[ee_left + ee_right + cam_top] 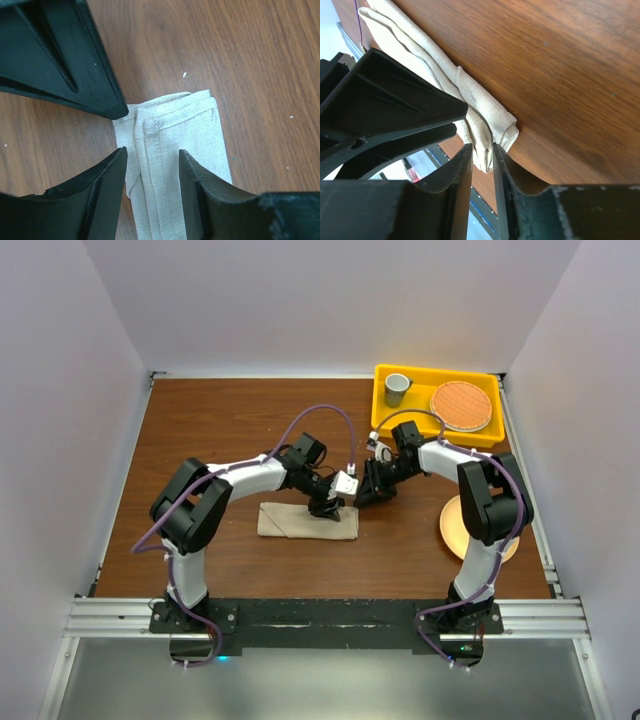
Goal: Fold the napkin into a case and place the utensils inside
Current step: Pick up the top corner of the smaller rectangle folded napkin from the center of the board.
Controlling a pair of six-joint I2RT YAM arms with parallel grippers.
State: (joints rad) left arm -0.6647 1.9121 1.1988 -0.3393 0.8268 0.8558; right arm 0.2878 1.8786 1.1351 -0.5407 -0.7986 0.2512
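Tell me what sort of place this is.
Probably a lab robot test cell: plain white walls box in a wooden table, a left arm and right arm are bolted to a metal rail at its near edge, and a yellow tray of tableware sits at the back.

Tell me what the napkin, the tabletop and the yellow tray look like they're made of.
The napkin looks like woven cloth, linen-like and matte beige: thread grain and soft folds show. The tabletop is wood or wood-look laminate, smooth brown with streaked grain; I cannot tell which. The yellow tray is probably plastic: even colour, moulded rim.
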